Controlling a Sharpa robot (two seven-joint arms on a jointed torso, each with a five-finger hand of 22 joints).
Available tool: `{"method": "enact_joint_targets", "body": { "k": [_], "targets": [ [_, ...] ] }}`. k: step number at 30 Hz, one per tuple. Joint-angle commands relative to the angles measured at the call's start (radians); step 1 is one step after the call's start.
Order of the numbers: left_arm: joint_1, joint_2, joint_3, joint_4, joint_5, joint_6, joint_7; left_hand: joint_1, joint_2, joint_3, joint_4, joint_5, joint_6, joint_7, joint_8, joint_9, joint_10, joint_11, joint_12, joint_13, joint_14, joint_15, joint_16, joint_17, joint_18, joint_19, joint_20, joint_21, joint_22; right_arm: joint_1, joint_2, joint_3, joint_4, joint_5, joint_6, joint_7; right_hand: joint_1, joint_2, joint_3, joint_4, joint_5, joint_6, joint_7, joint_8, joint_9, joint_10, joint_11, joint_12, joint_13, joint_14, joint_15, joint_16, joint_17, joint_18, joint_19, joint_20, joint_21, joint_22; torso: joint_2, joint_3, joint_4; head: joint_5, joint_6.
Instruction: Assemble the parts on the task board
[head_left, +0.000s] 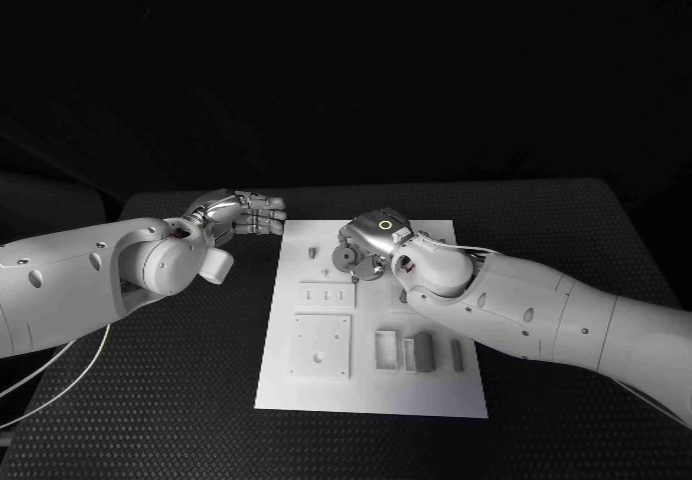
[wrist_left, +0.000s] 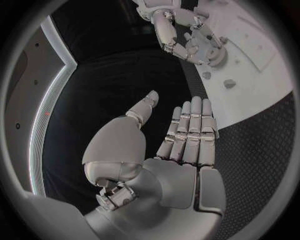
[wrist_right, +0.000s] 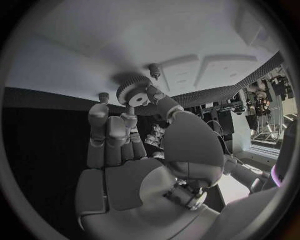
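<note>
The white task board (head_left: 368, 390) lies in the middle of the black table. My right hand (head_left: 369, 243) hovers over the board's far part and pinches a small grey toothed wheel (head_left: 348, 259) between thumb and fingers. In the right wrist view the wheel (wrist_right: 132, 93) sits just off the board, close to a short peg (wrist_right: 154, 70). My left hand (head_left: 247, 213) is off the board, beside its far left corner. The left wrist view shows it (wrist_left: 182, 136) with fingers stretched out and nothing in it.
On the board's near half lie a square grey plate (head_left: 322, 346) and four oblong pieces (head_left: 418, 352). One small flat piece lies mid-board. The left wrist view shows two round studs (wrist_left: 229, 84) on the board near my right hand (wrist_left: 185, 37).
</note>
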Motion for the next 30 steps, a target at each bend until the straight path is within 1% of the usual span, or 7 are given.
{"method": "enact_joint_targets", "body": {
  "k": [1,9,13,16,23,30],
  "targets": [
    [0.001,0.001,0.001,0.001,-0.001,0.003,0.006,0.006,0.003,-0.001,-0.002,0.003,-0.005,0.003,-0.005,-0.001,-0.003,0.001,-0.006,0.002,0.008,-0.001,-0.006,0.001,-0.01,0.005,-0.003,-0.006,-0.002,0.0,0.0,0.001,0.005,-0.022,-0.017,-0.006,-0.002,-0.006,0.004,0.003,0.005,0.016,0.014,-0.003,0.0,0.005,0.001,-0.004,-0.002,0.004,-0.004,0.004,-0.001,0.069,0.006,0.0,0.002,0.015,0.0,0.0,0.0007,0.0,0.0],
    [0.001,0.0,0.001,0.002,-0.001,0.004,0.006,0.006,0.003,-0.001,-0.002,0.003,-0.005,0.003,-0.005,-0.001,-0.003,0.001,-0.007,0.002,0.008,-0.001,-0.006,0.001,-0.01,0.005,-0.003,-0.006,-0.002,0.0,0.0,0.005,0.004,-0.037,-0.025,-0.011,-0.002,-0.008,0.006,0.004,0.005,0.016,0.014,-0.005,0.0,0.006,0.001,-0.005,-0.002,0.005,-0.004,0.004,-0.002,0.069,0.007,-0.001,0.002,0.015,0.0,0.0,-0.0001,0.0,0.001],
    [0.001,0.0,0.001,0.001,-0.001,0.004,0.006,0.006,0.003,-0.001,-0.002,0.003,-0.005,0.003,-0.005,-0.001,-0.003,0.001,-0.007,0.002,0.008,-0.001,-0.006,0.001,-0.01,0.005,-0.003,-0.006,-0.002,0.0,0.004,0.011,-0.007,-0.044,-0.041,-0.012,-0.002,-0.011,0.007,0.005,0.004,0.014,0.014,-0.006,0.0,0.007,0.001,-0.005,-0.003,0.005,-0.004,0.003,-0.002,0.069,0.008,-0.001,0.001,0.015,0.0,-0.0002,0.0004,0.0,0.002],
    [0.001,0.0,0.001,0.001,-0.001,0.004,0.006,0.006,0.003,-0.001,-0.002,0.003,-0.005,0.003,-0.005,-0.001,-0.003,0.001,-0.007,0.002,0.008,-0.001,-0.006,0.002,-0.01,0.005,-0.003,-0.006,-0.002,0.0,0.006,0.013,-0.019,-0.044,-0.044,-0.012,-0.002,-0.015,0.009,0.007,0.004,0.01,0.015,-0.01,-0.001,0.008,0.002,-0.006,-0.004,0.006,-0.004,0.003,-0.002,0.069,0.009,-0.002,0.001,0.015,0.0,-0.0003,0.0008,-0.001,0.003],
    [0.001,0.0,0.001,0.002,-0.002,0.004,0.006,0.006,0.003,-0.001,-0.002,0.003,-0.005,0.003,-0.005,-0.001,-0.003,0.001,-0.007,0.002,0.008,-0.001,-0.007,0.002,-0.011,0.005,-0.003,-0.006,-0.002,0.0,0.009,0.015,-0.036,-0.047,-0.045,-0.012,-0.002,-0.017,0.011,0.008,0.004,0.008,0.016,-0.012,-0.002,0.008,0.003,-0.007,-0.004,0.006,-0.003,0.002,-0.003,0.069,0.01,-0.002,0.0,0.014,0.0,-0.0009,0.0007,-0.001,0.004],
    [0.001,0.0,0.001,0.001,-0.002,0.005,0.005,0.006,0.003,-0.001,-0.002,0.003,-0.005,0.003,-0.005,-0.001,-0.003,0.001,-0.007,0.002,0.009,-0.001,-0.007,0.002,-0.011,0.005,-0.003,-0.006,-0.002,0.0,0.013,0.023,-0.048,-0.047,-0.05,-0.011,-0.001,-0.019,0.012,0.008,0.004,0.007,0.017,-0.014,-0.002,0.008,0.003,-0.007,-0.004,0.007,-0.003,0.002,-0.003,0.069,0.01,-0.003,0.0,0.014,0.0,-0.0006,0.0016,0.001,0.005]
  ]
}}
